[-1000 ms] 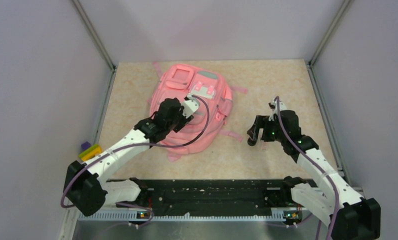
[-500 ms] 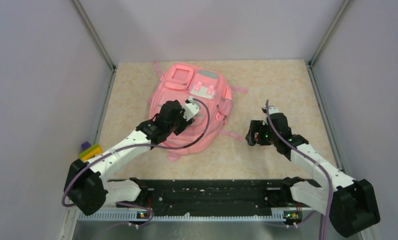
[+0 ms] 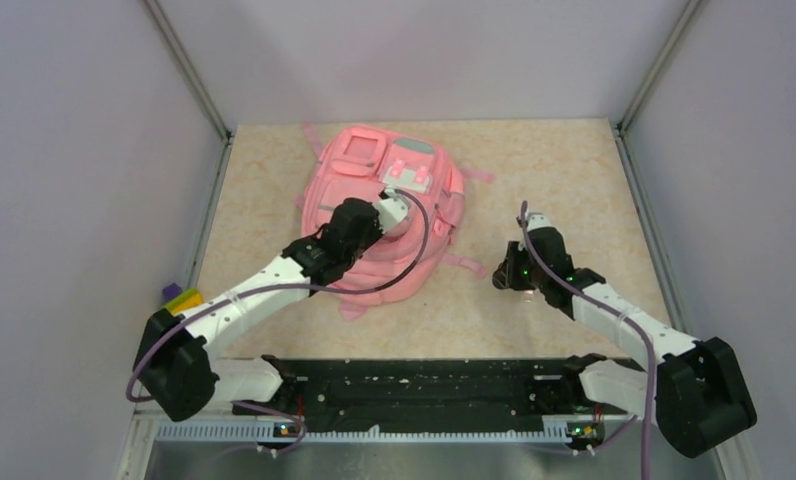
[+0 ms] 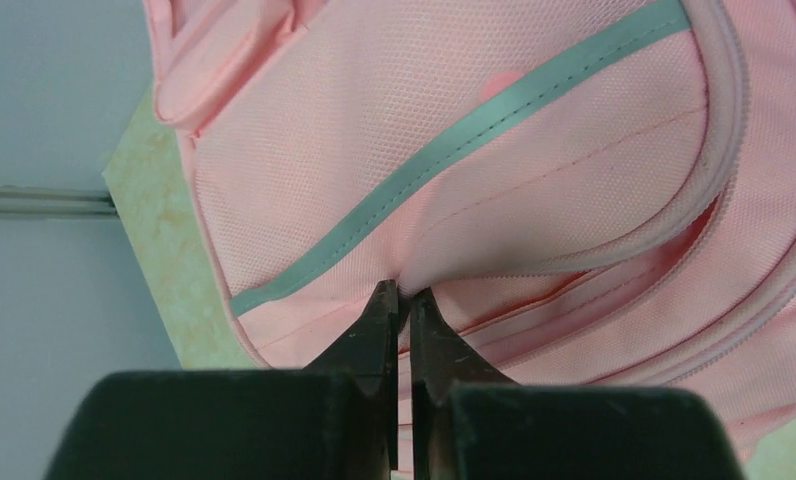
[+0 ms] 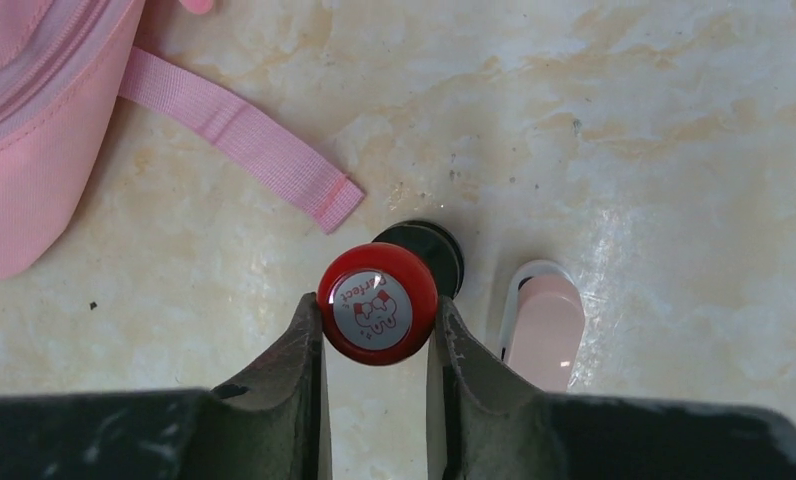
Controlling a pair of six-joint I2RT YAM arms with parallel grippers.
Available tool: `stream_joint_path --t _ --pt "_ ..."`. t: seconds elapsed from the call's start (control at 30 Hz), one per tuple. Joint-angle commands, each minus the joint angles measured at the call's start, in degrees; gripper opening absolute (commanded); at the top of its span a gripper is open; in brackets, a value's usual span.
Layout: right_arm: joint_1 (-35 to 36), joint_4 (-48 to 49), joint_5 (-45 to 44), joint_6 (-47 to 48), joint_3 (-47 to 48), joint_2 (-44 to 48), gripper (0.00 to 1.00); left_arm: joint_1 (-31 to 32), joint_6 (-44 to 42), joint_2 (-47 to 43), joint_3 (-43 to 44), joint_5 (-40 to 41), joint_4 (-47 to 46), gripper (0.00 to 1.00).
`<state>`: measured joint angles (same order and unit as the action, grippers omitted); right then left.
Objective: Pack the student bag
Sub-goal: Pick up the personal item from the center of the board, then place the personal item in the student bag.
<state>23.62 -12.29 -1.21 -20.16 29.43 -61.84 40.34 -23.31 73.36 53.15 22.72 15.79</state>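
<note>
The student bag (image 3: 424, 255) lies flat at the middle of the table, pink with a grey-green stripe (image 4: 454, 150). My left gripper (image 4: 402, 292) is shut, pinching a fold of the bag's fabric just below that stripe; in the top view it (image 3: 399, 218) rests on the bag's middle. To the right of the bag, my right gripper (image 5: 376, 312) is down at the table (image 3: 505, 277). It is shut on a small round stamp (image 5: 377, 303) with a red cap, a white label and a black base. Both fingers touch the cap's sides.
A loose pink strap (image 5: 239, 135) of the bag ends just left of the stamp. A small pink and white object (image 5: 541, 325) lies right beside my right finger. A yellow and purple item (image 3: 179, 300) sits at the table's left edge. Walls enclose three sides.
My left gripper has shut on the bag's fabric and barely moved. My right arm has come down and nearer, and its jaws have shut round the red-capped stamp.
</note>
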Motion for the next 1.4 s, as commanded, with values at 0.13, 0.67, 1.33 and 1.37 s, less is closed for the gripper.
stream_joint_path --t 0.13,0.67,1.33,1.37 --pt "0.9 -0.7 1.6 0.7 5.0 2.4 0.0 -0.1 4.8 -3.7 7.3 -7.5 -3.7 0.0" --pt "13.9 23.2 17.1 3.8 10.4 13.1 0.0 -0.1 16.8 8.3 31.0 -16.1 16.1 0.0" --pt "24.7 62.9 2.6 17.2 6.8 -19.0 0.0 -0.1 20.4 6.9 31.3 -17.9 14.0 0.0" --pt "24.8 63.2 1.9 17.0 7.5 -20.9 0.0 -0.1 20.7 6.8 31.2 -18.1 13.9 0.0"
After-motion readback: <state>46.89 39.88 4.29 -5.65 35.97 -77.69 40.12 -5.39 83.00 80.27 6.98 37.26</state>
